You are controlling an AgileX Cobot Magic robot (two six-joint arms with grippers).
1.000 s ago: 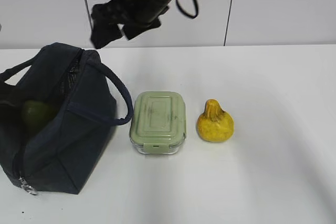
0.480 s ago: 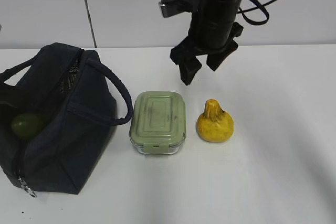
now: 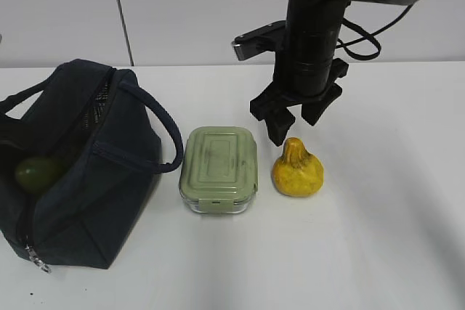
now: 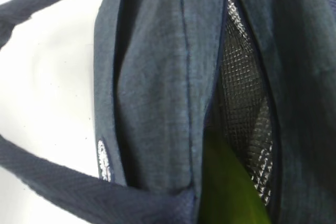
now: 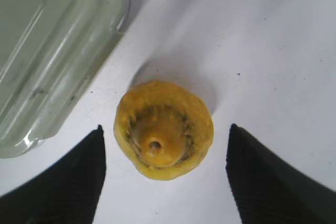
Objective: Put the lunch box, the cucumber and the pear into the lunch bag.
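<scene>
The navy lunch bag (image 3: 80, 172) stands open at the left with the green cucumber (image 3: 36, 172) inside it. The left wrist view shows only bag fabric (image 4: 152, 77), its mesh lining, the cucumber (image 4: 226, 192) and some of the white table. The left gripper shows in no view. The sage-lidded lunch box (image 3: 219, 168) lies on the table right of the bag, also in the right wrist view (image 5: 47, 51). The yellow pear (image 3: 297, 170) stands upright right of the box. My right gripper (image 3: 294, 125) is open just above the pear, its fingers on either side of the pear (image 5: 164, 108) and apart from it (image 5: 165, 128).
The white table (image 3: 392, 201) runs right and forward of the pear. A bag handle (image 3: 171, 143) loops towards the lunch box. A white wall stands behind the table. A cable hangs from the right arm.
The right arm has swung from above the bag to the right and come down over the pear, open. The cucumber has settled lower in the bag.
</scene>
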